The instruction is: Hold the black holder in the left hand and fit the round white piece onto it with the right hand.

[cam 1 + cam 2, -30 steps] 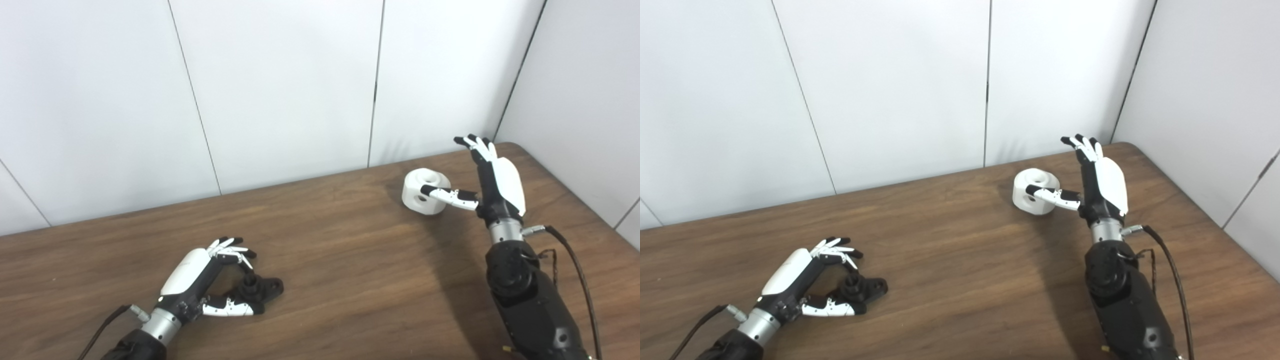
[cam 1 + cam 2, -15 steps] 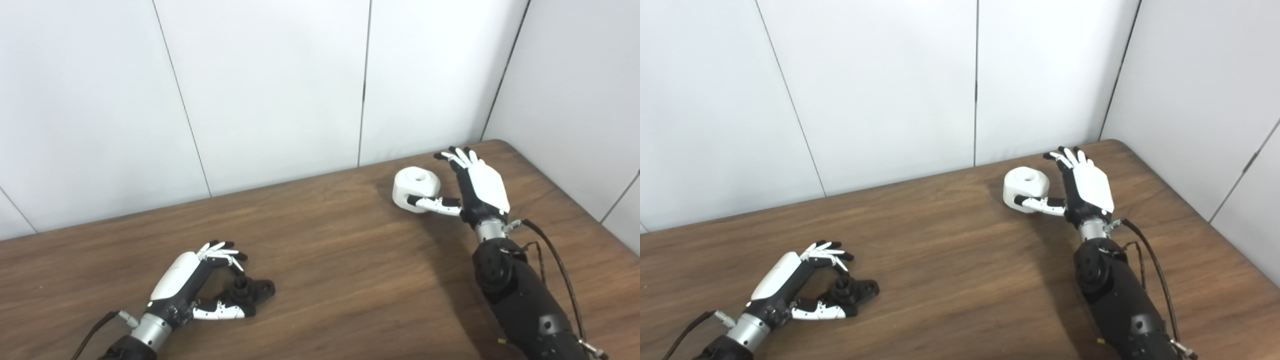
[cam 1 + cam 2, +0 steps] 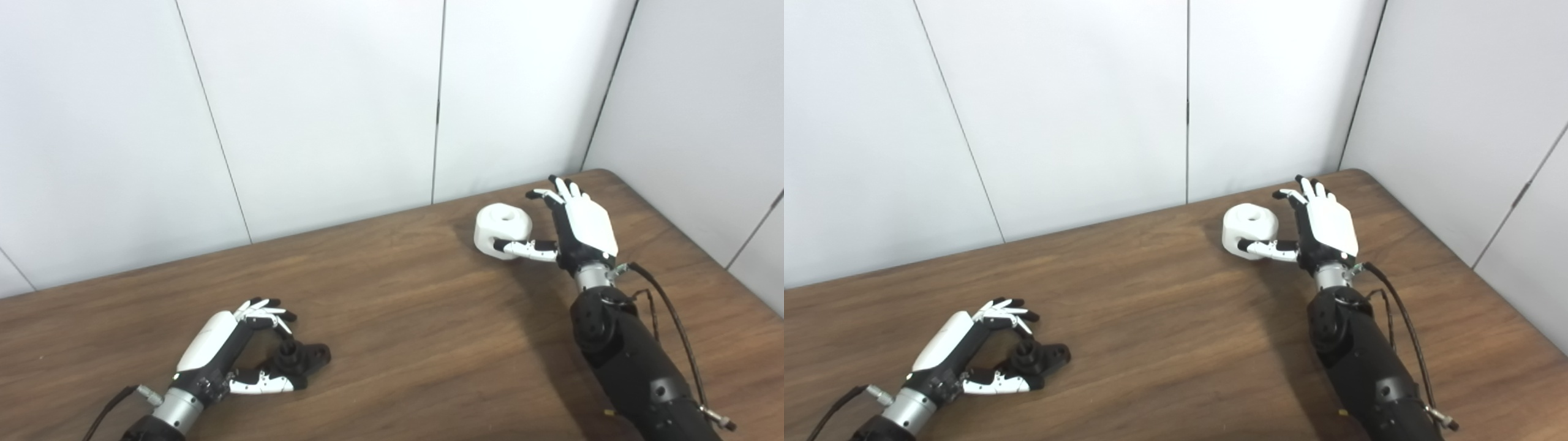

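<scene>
Between thumb and fingers of right hand: round white piece, thumb now low across its front, fingers still mostly upright as a second ago, only index tipping slightly toward it; grip forming, not yet closed, piece on wooden table. White piece chunky, drum-shaped, hole on top. Left hand cupped open around black holder, thumb touching its near side, holder unlifted.

Bright, even light; soft shadows; slightly soft focus.
</scene>
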### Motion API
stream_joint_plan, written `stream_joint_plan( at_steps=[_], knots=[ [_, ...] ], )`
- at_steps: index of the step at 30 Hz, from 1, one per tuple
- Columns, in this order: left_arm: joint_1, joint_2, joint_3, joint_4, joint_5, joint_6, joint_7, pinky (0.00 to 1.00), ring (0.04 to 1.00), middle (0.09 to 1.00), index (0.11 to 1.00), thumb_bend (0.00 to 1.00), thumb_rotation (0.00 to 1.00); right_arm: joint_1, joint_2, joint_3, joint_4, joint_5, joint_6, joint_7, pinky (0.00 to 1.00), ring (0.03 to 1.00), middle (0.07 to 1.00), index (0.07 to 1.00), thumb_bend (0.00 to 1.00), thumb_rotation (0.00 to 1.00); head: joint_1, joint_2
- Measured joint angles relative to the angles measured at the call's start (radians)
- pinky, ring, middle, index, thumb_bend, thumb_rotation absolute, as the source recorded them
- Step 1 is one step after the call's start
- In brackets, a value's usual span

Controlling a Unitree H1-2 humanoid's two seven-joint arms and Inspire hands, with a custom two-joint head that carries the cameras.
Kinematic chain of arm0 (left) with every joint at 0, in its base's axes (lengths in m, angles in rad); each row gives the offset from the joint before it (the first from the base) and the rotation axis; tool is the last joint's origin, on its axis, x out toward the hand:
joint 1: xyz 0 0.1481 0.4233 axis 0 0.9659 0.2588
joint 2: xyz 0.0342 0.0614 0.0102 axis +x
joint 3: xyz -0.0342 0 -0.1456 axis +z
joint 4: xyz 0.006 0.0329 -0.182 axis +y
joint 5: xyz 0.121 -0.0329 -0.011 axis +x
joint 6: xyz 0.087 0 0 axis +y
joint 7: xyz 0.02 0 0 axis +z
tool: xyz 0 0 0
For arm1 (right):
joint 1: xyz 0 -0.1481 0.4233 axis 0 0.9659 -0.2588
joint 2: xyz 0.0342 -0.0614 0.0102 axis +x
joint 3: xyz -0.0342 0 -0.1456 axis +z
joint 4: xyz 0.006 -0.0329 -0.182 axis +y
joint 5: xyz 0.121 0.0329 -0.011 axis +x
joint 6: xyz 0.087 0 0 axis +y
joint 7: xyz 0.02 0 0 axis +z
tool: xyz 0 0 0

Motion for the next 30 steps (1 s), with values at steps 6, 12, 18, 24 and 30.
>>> stream_joint_plan(
  at_steps=[6,12,18,24,30],
  knots=[
    [0.002,0.000,0.003,-0.003,0.001,0.000,0.000,0.98,0.915,0.762,0.482,0.52,0.04,-0.008,0.000,0.007,0.014,0.000,0.010,-0.005,1.00,1.000,0.958,0.720,0.93,0.56,0.002,0.000],
    [0.005,0.001,0.006,-0.008,0.001,0.000,-0.002,0.98,0.915,0.764,0.482,0.52,0.05,-0.021,0.000,0.018,0.064,0.001,0.008,-0.019,1.00,1.000,0.949,0.702,0.92,0.56,0.000,0.002],
    [0.009,0.002,0.011,-0.013,0.001,0.000,-0.005,0.98,0.913,0.763,0.482,0.52,0.05,-0.023,0.000,0.024,0.062,0.001,0.010,-0.019,1.00,1.000,0.943,0.699,0.94,0.57,0.003,0.005],
    [0.012,0.003,0.015,-0.017,0.001,0.000,-0.006,0.98,0.915,0.763,0.482,0.52,0.05,-0.027,0.000,0.034,0.062,0.001,0.023,-0.017,1.00,1.000,0.948,0.703,0.93,0.59,0.005,0.003],
    [0.014,0.004,0.019,-0.018,0.001,0.000,-0.010,0.99,0.917,0.763,0.482,0.52,0.04,-0.029,0.000,0.048,0.062,0.001,0.031,-0.011,1.00,1.000,0.944,0.696,0.90,0.57,0.005,0.003]
  ],
)
